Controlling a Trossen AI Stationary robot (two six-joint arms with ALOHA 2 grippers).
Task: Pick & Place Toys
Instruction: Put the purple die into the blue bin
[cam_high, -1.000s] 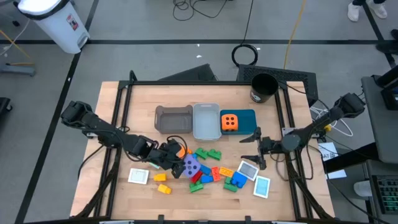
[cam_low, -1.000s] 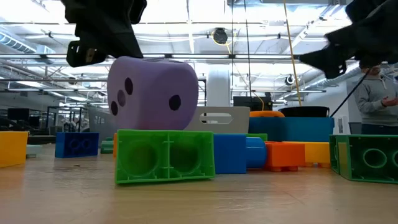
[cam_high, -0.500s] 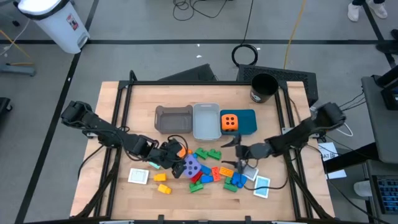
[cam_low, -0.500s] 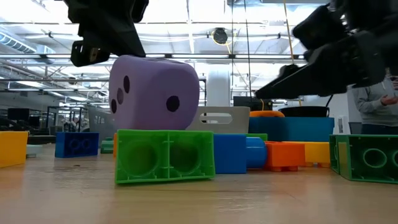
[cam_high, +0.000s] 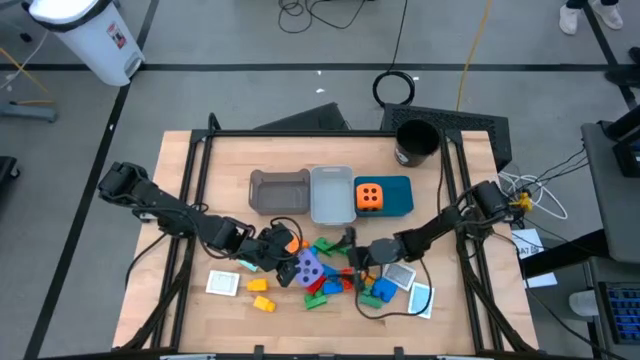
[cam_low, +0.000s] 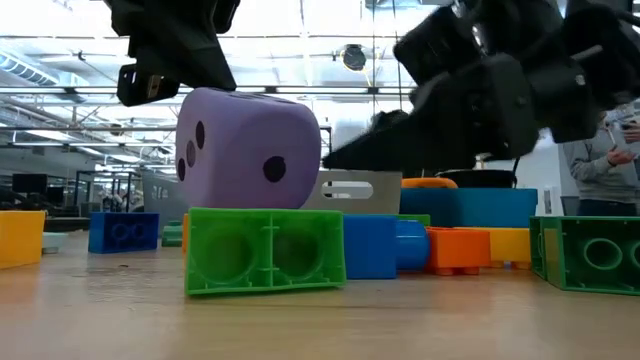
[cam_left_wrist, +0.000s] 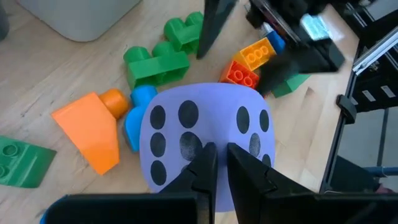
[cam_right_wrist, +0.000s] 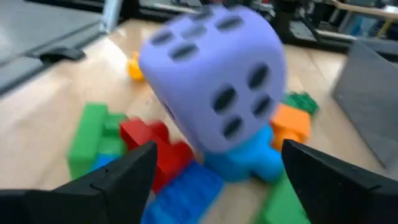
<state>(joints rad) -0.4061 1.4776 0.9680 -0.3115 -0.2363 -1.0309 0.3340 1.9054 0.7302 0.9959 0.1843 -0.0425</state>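
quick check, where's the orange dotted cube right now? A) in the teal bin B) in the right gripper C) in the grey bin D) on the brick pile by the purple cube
A. In the high view the orange dotted cube sits inside the teal bin, at its end next to the clear bin, well away from the brick pile and from the open right gripper.

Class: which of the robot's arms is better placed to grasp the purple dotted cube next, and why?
Probably the right: its pincer is open, fingers pointing toward the purple cube but still short of it. The left pincer is shut against the cube.
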